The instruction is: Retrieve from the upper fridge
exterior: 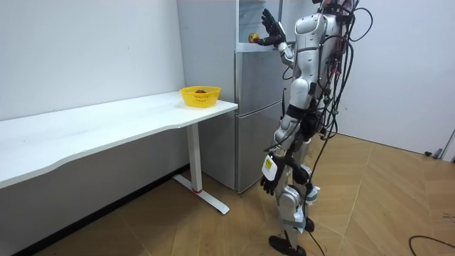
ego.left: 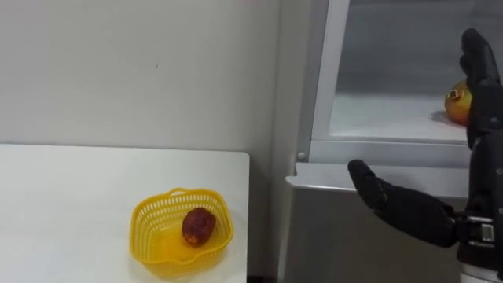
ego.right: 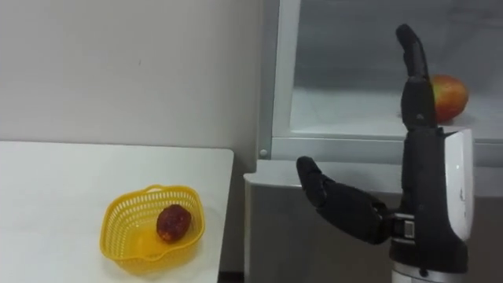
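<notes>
Closest to the camera, the right hand (ego.right: 420, 157) is raised at the open upper fridge (ego.right: 275, 79). Its fingers are straight and together, pointing to twelve o'clock, the thumb is spread toward nine, and it holds nothing. At about eight o'clock from it, on the white table (ego.right: 55, 196), a yellow basket (ego.right: 149, 191) holds a dark red fruit (ego.right: 173, 222). Farther back, a red-yellow apple (ego.right: 449, 96) sits on the fridge shelf (ego.right: 346, 110), at one o'clock from the palm and partly behind the fingers.

The reach looks barely begun. To do it well, I would send the hand deeper along the shelf, thumb kept wide, and curl around the apple only once the palm meets it, so it doesn't roll back. By the robot's thigh hangs the left hand (exterior: 269, 183); I cannot tell how its fingers are set.
</notes>
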### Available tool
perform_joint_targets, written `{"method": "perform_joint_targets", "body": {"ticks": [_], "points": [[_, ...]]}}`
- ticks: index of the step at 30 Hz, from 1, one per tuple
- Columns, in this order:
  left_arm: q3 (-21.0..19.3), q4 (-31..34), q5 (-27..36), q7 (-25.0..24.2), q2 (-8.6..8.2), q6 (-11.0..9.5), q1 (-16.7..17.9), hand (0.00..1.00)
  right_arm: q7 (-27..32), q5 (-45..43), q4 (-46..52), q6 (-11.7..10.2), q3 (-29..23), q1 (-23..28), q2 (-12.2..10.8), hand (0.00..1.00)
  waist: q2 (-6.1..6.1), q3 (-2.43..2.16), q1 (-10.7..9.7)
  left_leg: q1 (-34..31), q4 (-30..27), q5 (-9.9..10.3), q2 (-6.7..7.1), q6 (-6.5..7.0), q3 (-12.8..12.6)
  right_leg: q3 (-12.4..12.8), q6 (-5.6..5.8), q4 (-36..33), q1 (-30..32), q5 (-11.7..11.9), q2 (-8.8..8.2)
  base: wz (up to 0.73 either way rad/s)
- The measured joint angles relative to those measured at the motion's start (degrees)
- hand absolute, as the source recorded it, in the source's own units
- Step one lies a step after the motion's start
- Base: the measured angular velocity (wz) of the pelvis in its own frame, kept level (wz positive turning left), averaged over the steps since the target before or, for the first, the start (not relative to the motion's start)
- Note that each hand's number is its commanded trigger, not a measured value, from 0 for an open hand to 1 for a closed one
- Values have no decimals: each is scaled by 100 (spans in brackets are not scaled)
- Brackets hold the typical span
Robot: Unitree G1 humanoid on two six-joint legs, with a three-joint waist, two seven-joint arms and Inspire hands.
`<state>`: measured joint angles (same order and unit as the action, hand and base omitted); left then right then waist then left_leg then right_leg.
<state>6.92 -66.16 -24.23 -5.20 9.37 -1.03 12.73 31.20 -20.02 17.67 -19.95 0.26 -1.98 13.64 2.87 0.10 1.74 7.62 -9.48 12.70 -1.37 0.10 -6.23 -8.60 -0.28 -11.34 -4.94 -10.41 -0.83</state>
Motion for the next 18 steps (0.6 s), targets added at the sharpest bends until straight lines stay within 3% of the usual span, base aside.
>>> {"method": "perform_joint_targets", "body": {"ticks": [7, 10, 14, 18], "points": [[-23, 234, -11, 1, 27, -17, 142, 0, 108, 159, -349, 16, -481, -113, 106, 0, 29, 2, -4, -8, 17, 0, 3, 0, 30, -22, 4, 60, -20, 6, 7, 2], [-127, 233, -24, -17, 31, -7, 144, 0, 233, 158, -515, 148, -748, -399, 174, 0, 48, 10, -15, -48, 16, -1, 6, -1, 100, -87, 3, 73, 5, 4, 4, 10], [-170, 248, -35, -44, 65, 24, 82, 0, 266, 654, -798, 322, -889, -816, 539, 0, 123, 18, -14, -82, -15, -4, 9, -1, 162, -139, 2, 79, 5, 3, 1, 8], [-169, 328, -29, -74, 160, 19, 113, 0, 261, 1021, -1245, 365, -900, -1227, 690, 0, 201, 52, -9, -83, -19, -3, 6, -1, 186, -153, 2, 78, -1, 4, 0, 1]]}}
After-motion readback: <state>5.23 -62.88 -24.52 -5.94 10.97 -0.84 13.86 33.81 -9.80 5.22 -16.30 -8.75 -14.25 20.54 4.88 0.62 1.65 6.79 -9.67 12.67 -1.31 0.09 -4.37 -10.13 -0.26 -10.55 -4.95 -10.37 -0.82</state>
